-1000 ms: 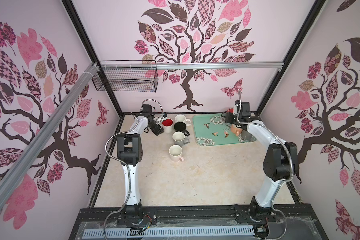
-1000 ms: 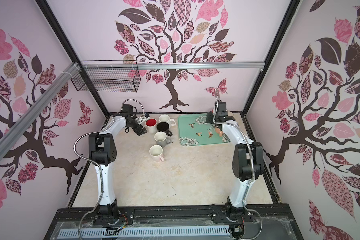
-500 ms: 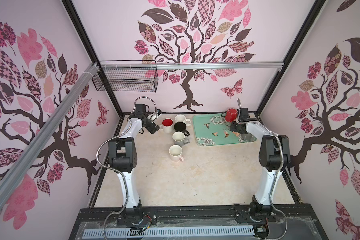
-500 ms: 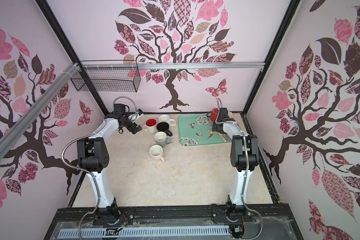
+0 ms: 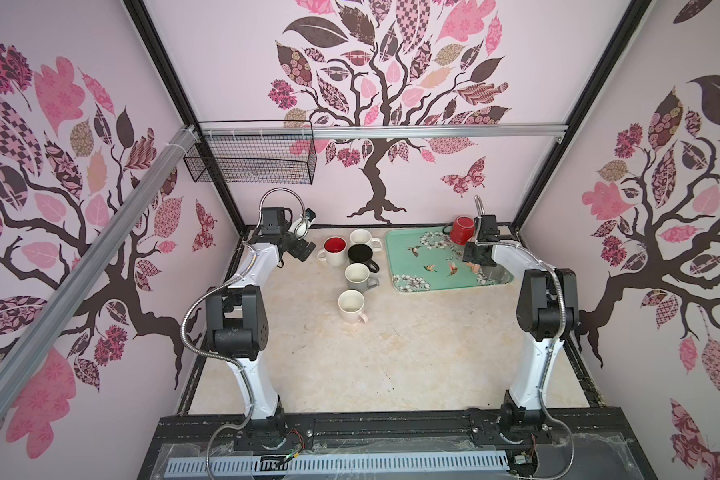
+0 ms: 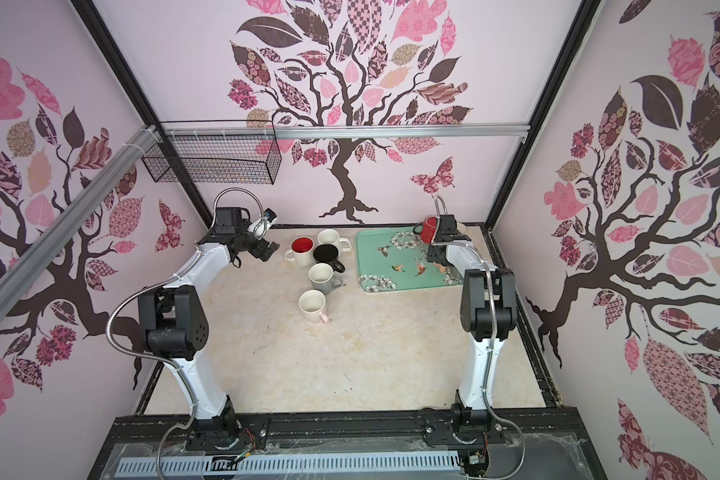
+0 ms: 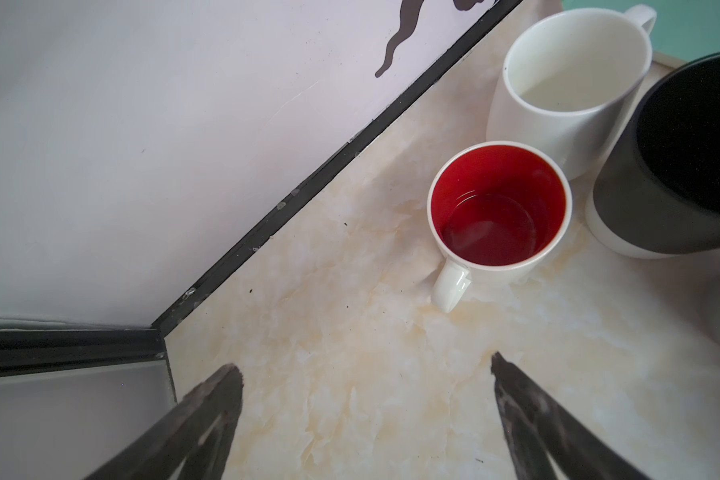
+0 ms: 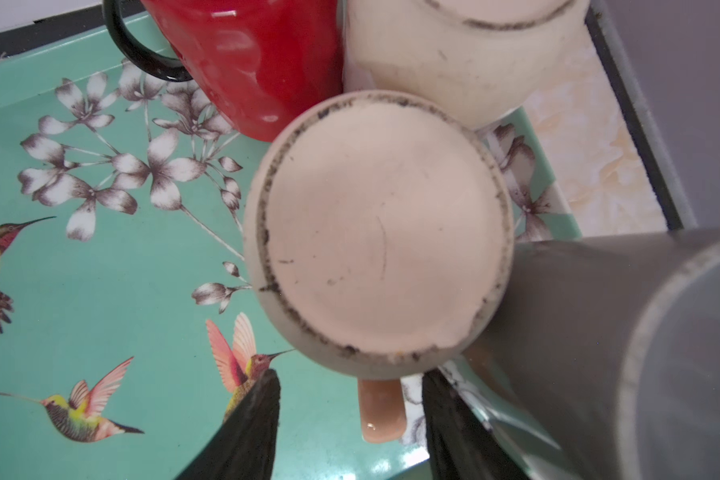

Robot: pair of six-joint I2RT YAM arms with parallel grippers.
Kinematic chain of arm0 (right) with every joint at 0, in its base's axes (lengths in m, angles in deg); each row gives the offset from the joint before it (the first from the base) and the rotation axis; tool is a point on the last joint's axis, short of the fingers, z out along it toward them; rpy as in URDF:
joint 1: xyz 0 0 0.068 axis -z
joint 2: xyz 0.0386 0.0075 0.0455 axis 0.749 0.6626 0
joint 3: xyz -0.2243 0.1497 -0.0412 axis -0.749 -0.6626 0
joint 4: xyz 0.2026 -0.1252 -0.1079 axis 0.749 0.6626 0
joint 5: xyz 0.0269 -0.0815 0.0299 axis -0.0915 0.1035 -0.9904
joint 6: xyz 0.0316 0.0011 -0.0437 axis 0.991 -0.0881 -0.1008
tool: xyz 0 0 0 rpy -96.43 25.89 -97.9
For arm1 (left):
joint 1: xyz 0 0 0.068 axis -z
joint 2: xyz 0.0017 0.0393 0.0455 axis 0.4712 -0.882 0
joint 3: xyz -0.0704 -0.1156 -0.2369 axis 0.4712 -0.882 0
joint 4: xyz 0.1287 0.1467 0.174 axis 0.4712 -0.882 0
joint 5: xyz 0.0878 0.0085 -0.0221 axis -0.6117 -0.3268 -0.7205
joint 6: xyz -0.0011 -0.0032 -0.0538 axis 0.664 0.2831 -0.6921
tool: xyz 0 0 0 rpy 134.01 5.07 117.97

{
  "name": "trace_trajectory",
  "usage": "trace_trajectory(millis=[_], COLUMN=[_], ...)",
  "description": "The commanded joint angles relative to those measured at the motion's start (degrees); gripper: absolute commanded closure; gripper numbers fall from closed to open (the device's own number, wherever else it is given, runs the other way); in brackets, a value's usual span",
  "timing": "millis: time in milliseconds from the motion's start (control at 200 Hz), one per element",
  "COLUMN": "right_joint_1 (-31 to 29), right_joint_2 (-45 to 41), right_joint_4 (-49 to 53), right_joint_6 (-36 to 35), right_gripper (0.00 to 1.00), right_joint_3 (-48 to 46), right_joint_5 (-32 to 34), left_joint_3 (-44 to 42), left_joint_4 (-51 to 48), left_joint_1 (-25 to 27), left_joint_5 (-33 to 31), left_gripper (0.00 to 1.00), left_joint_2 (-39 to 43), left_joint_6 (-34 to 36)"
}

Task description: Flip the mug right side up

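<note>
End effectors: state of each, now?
Left end effector: open, empty.
Right end effector: half open astride the peach mug handle, gaps both sides, not gripping.

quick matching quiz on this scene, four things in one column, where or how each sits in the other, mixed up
Things
1. white ceramic mug with red inside
2. peach ceramic mug
3. glossy red mug with black handle
4. left hand

Places or states
a. open and empty over the marble table
b. upside down on the teal hummingbird tray, just ahead of the right hand
c. upright on the table
d. at the tray's far edge

Pairs: 1-c, 2-b, 3-d, 4-a
</note>
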Motion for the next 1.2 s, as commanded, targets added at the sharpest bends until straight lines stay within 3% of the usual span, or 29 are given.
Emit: trace_trajectory(millis=[0, 335, 645, 800, 1020, 1195], right_joint_1=[0.4, 0.5, 0.4, -1.1, -5.3, -10.6], right_joint_2=[2.2, 6.8, 5.9, 2.5, -1.8, -4.2], right_joint_4=[0.0, 0.8, 1.5, 0.8, -0.6, -1.1], right_joint_6=[-0.5, -0.5, -3.5, -5.0, -4.6, -3.8], right_gripper=[0.43, 0.51, 0.88, 0.98, 1.00, 1.00], right_joint_3=[0.2, 3.1, 3.1, 0.7, -5.0, -11.0], right_joint_5=[1.2, -0.4, -3.0, -2.4, -4.2, -5.2], left_joint_3=[-2.0, -3.7, -5.5, -9.6, -12.2, -8.4], left_joint_4=[1.8, 6.7, 9.8, 15.5, 17.9, 11.6], left_joint_1=[0.0, 0.0, 0.1, 0.2, 1.2, 8.4], left_joint_5=[2.2, 8.2, 8.4, 7.4, 10.5, 9.8], left_gripper=[0.03, 0.03, 0.03, 0.03, 0.03, 0.03], left_joint_2=[2.5, 5.8, 7.9, 10.7, 13.7, 12.9], left_joint_6=[-3.5, -11.5, -19.0, -23.8, -36.0, -39.2])
